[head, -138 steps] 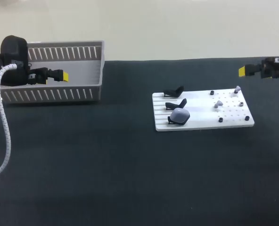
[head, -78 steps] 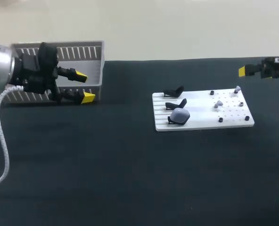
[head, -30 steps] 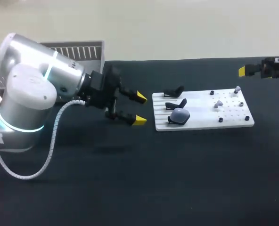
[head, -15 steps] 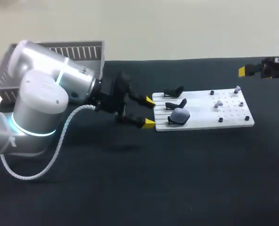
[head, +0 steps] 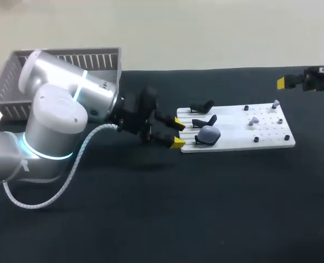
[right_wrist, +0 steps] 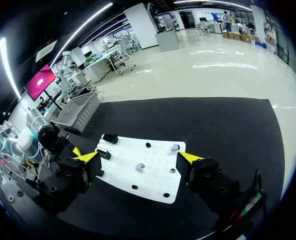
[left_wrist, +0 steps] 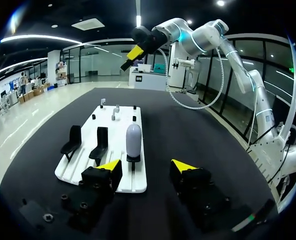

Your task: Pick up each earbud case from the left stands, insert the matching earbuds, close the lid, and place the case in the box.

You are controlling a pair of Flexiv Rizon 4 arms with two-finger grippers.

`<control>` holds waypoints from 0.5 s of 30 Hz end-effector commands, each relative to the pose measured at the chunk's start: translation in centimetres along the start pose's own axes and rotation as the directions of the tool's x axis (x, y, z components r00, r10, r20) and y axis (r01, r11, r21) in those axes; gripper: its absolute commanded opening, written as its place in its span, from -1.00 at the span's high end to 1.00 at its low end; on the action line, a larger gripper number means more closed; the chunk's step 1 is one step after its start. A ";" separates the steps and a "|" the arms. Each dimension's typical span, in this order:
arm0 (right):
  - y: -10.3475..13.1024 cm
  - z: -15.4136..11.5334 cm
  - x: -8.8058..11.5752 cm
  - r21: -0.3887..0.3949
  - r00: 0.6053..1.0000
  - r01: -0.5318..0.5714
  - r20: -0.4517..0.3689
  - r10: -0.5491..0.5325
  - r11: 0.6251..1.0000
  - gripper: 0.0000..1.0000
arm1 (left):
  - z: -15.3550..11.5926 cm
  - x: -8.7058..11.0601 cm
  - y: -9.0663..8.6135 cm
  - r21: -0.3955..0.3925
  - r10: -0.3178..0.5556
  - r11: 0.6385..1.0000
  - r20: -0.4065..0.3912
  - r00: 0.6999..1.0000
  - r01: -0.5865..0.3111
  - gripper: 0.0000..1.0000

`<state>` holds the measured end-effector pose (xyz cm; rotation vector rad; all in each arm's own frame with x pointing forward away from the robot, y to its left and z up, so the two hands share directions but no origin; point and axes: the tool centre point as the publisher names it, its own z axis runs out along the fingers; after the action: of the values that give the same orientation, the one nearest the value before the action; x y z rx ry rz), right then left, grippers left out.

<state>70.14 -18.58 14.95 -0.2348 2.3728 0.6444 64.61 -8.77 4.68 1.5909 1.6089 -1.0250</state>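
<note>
3 stands (head: 203,106), 1 case (head: 209,133), 2 grey earbuds (head: 254,120), 1 box (head: 99,59).

White board (right_wrist: 160,189) with grey earbuds (right_wrist: 174,147) ahead of right pincer (right_wrist: 140,157), fingers (right_wrist: 204,175) apart.

My left arm comes in low from its side, wrist level, with my left gripper (head: 178,132) spread wide at the left edge of the white board (head: 233,139). My right gripper (head: 282,83) hangs well apart from the board, past its right end, fingers parted too.
</note>
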 end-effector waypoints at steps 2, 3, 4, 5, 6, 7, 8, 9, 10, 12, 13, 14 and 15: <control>0.0 0.0 0.0 0.000 1.000 0.000 0.000 0.000 1.000 -1.00 | 0.7 -0.2 0.7 0.015 -0.008 1.000 -0.002 1.000 0.008 -0.17; 0.0 0.0 0.0 0.000 1.000 0.000 0.000 0.000 1.000 -1.00 | 0.8 -0.2 0.7 0.017 -0.008 1.000 -0.001 1.000 0.008 -0.13; 0.0 0.0 0.0 0.000 1.000 0.000 0.000 0.000 1.000 -1.00 | 1.0 -0.3 0.7 0.019 -0.007 1.000 0.000 1.000 0.007 -0.13; 0.0 0.0 0.0 0.000 1.000 0.000 0.000 0.000 1.000 -1.00 | 1.1 -0.3 0.7 0.022 -0.006 1.000 -0.001 1.000 0.006 -0.12; 0.0 0.0 0.0 0.000 1.000 0.000 0.000 0.000 1.000 -1.00 | 1.2 -0.3 0.7 0.024 -0.005 1.000 -0.004 1.000 0.005 -0.09; 0.0 0.0 0.0 0.000 1.000 0.000 0.000 0.000 1.000 -1.00 | 1.3 -0.2 0.8 0.025 -0.006 1.000 -0.006 1.000 0.006 -0.06; 0.0 0.0 0.0 0.000 1.000 0.000 0.000 0.000 1.000 -1.00 | 1.4 -0.2 0.8 0.027 -0.008 1.000 -0.010 1.000 0.008 0.02; 0.0 0.0 0.0 0.000 1.000 0.000 0.000 0.000 1.000 -1.00 | 1.5 -0.2 0.9 0.027 -0.008 1.000 -0.011 1.000 0.009 0.08; 0.0 0.0 0.0 0.000 1.000 0.000 0.000 0.000 1.000 -1.00 | 1.6 -0.2 0.9 0.029 -0.010 1.000 -0.013 1.000 0.011 0.13; 0.0 0.0 0.0 0.000 1.000 0.000 0.000 0.000 1.000 -1.00 | 1.7 -0.2 1.0 0.032 -0.011 0.999 -0.015 1.000 0.011 0.11; 0.0 0.0 0.0 0.000 1.000 0.000 0.000 0.000 1.000 -1.00 | 1.8 -0.2 1.0 0.032 -0.011 0.999 -0.016 1.000 0.011 0.11; 0.0 0.0 0.0 0.000 1.000 0.000 0.000 0.000 1.000 -1.00 | 1.8 -0.2 1.1 0.034 -0.011 0.999 -0.017 1.000 0.011 0.09; 0.0 0.0 0.0 0.000 1.000 0.000 0.000 0.000 1.000 -1.00 | 1.8 -0.2 1.1 0.033 -0.011 0.999 -0.019 1.000 0.012 0.08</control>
<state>70.14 -18.58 14.95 -0.2348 2.3728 0.6444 65.11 -10.24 4.03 1.6085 1.6185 -1.0461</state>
